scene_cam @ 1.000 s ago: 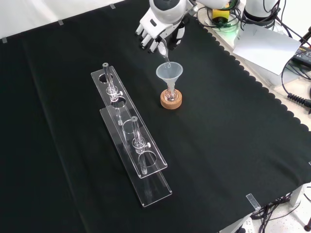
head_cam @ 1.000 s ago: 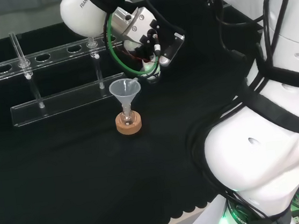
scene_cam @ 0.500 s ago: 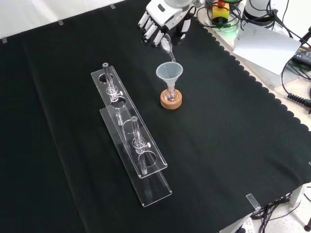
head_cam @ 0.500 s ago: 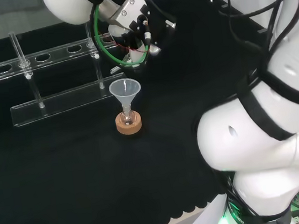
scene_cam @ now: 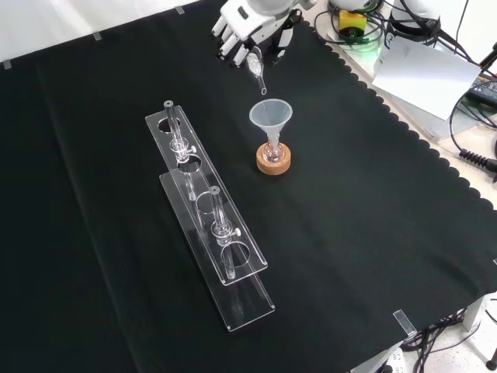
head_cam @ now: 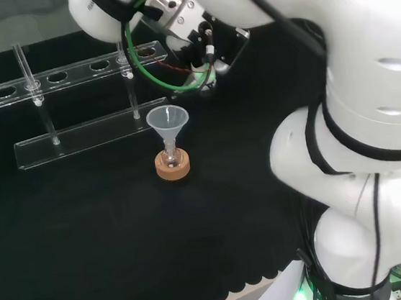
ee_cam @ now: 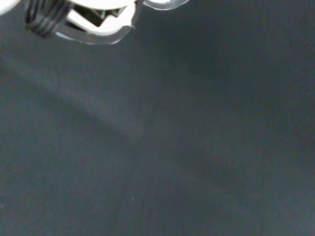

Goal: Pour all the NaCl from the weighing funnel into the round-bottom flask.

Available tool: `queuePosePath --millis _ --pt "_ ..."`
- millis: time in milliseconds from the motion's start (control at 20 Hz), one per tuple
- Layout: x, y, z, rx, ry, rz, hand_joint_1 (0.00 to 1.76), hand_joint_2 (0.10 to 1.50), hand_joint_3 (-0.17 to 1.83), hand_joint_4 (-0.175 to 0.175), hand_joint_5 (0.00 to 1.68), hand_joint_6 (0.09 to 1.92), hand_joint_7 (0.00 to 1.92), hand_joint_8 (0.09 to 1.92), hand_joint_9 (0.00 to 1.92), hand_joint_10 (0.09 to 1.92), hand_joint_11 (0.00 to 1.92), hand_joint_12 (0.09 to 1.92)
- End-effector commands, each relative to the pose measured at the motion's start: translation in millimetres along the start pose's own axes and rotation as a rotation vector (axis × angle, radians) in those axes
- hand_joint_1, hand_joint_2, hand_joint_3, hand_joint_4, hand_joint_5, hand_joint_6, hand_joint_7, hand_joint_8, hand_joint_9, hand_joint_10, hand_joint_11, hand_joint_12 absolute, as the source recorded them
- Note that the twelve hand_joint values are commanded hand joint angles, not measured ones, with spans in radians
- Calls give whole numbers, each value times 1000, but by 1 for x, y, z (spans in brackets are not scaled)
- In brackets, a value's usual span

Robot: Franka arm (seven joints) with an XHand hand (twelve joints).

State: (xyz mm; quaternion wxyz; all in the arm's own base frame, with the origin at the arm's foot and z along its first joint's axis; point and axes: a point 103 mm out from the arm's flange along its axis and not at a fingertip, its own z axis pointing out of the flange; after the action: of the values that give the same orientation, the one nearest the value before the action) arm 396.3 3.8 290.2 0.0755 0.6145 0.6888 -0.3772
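Start at the left of the front view: you have a clear rack (scene_cam: 208,241) with 2 tiers lying along the black desk (scene_cam: 93,233), with clear tubes standing in it; how many is hard to tell through the glass. To its right, well apart, a clear funnel (scene_cam: 269,116) sits upright in the neck of the round-bottom flask (scene_cam: 272,152), which rests on a cork ring (scene_cam: 273,162). The flask's bulb is mostly hidden by the ring, so you cannot tell what it holds. Above and just left of the funnel's mouth, the hand (scene_cam: 247,31) comes in from the top edge, fingers curled round the weighing funnel (scene_cam: 257,68), whose narrow tip points down and stays apart from the funnel's rim. In the head view, the hand (head_cam: 206,44) is largely masked by cables and the arm's white links, above and right of the funnel (head_cam: 167,120).
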Motion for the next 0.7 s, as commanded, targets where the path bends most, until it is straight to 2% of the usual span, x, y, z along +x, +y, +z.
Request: queuePosePath --millis 50,300,700 --pt "15 11 24 3 78 -52 1104 671 694 175 1197 824 600 633 975 341 748 1110" --pt "12 10 24 -23 114 -51 1104 671 694 175 1197 826 598 633 974 342 748 1111" --pt "12 10 21 -36 120 -59 1104 670 696 175 1196 828 597 634 973 343 749 1111"
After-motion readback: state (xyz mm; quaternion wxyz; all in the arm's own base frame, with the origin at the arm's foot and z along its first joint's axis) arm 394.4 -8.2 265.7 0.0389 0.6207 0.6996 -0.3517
